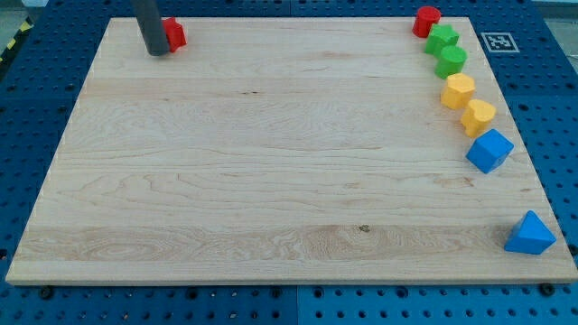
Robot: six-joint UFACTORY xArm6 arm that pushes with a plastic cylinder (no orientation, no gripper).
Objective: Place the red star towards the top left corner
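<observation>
So my tip (159, 51) sits up near the board's (271, 181) top left corner, right against the red star (174, 34). The star is just to the view's right of the rod and partly hidden behind it, so I only get a chunk of red poking out; the shape isn't really readable from here. No jaws on this thing, just a plain dark rod, so nothing is being held; it's only pressed up beside the star.

Everything else is lined up along the view's right edge. At the top right corner there's a red cylinder (426, 20), then a green star (442, 38) just below it, touching or nearly touching a green rounded block (451, 60). Under those come two yellow blocks (458, 90) (479, 116), close together, then a blue cube (489, 150) near the edge. Well apart from that, down in the bottom right corner, sits a blue triangle (529, 235).
</observation>
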